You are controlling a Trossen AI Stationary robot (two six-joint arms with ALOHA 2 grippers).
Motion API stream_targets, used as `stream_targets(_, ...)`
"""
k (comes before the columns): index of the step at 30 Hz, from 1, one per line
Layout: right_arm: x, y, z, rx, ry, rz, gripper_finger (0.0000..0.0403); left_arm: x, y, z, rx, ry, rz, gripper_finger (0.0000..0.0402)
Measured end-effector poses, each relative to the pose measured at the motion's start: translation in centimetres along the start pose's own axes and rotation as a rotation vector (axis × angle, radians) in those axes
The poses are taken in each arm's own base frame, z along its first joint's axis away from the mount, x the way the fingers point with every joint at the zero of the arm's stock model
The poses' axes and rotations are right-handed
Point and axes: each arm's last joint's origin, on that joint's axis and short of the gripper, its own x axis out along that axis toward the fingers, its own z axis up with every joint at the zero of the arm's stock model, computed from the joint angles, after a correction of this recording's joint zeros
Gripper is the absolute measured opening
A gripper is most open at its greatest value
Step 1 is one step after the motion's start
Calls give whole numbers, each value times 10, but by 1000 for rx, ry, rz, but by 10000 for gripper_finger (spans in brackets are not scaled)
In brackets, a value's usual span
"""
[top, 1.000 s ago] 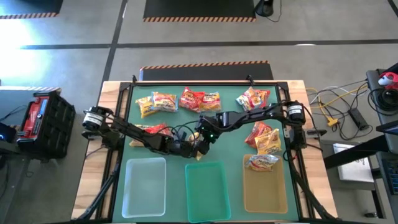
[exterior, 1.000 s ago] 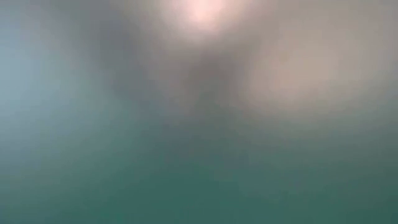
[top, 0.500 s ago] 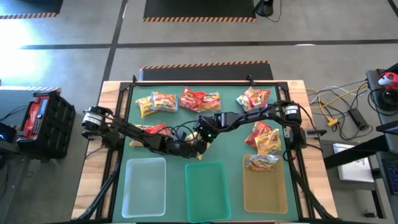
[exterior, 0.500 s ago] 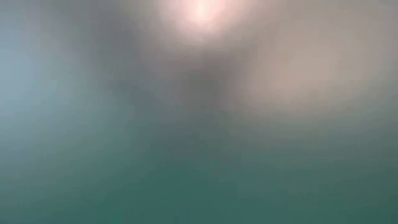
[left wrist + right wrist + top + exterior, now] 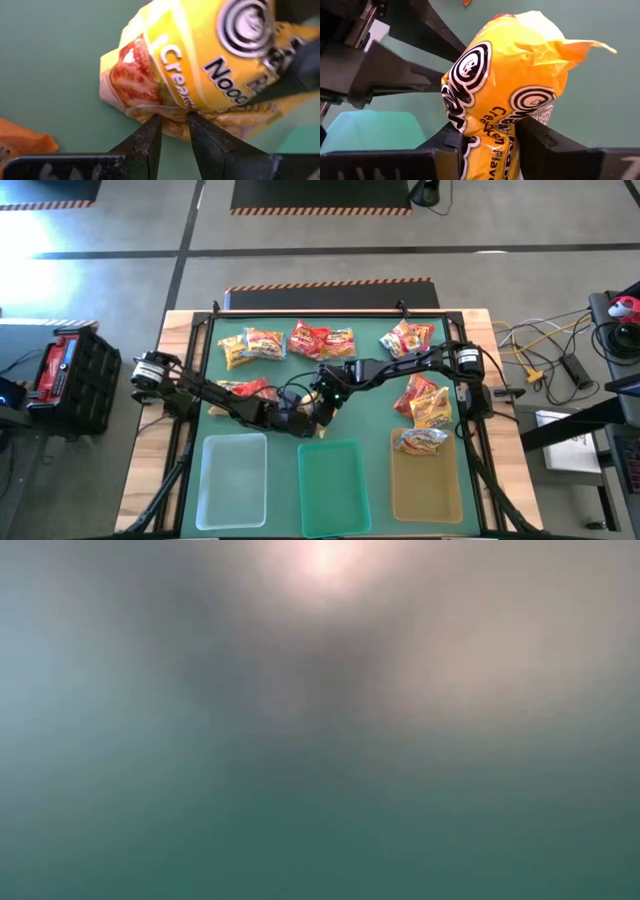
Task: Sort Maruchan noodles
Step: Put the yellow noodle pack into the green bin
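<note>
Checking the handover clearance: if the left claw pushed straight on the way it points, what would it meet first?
The left claw already pinches the edge of the crinkly yellow plastic noodle packet, so the packet comes first. Just beyond, likely the right claw, closed on the same packet; depth is hard to judge.

the low view is blurred to a grey-green haze. in the high view the arms hide the yellow packet at table centre. its lower end is cut off in the right wrist view.
</note>
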Motion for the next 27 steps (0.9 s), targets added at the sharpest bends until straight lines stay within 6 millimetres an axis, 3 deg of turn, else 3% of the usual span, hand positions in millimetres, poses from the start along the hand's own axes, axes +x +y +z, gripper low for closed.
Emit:
stream_targets(10, -2, -3, 3, -8, 6, 21, 107, -24, -9, -16, 98, -51, -42, 84)
stream_targets(22, -4, -5, 3, -42, 22, 39, 107, -29, -7, -16, 76, -58, -21, 84)
stream_targets(27, -13, -9, 6, -41, 31, 46, 106, -33, -7, -13, 72, -59, -23, 84)
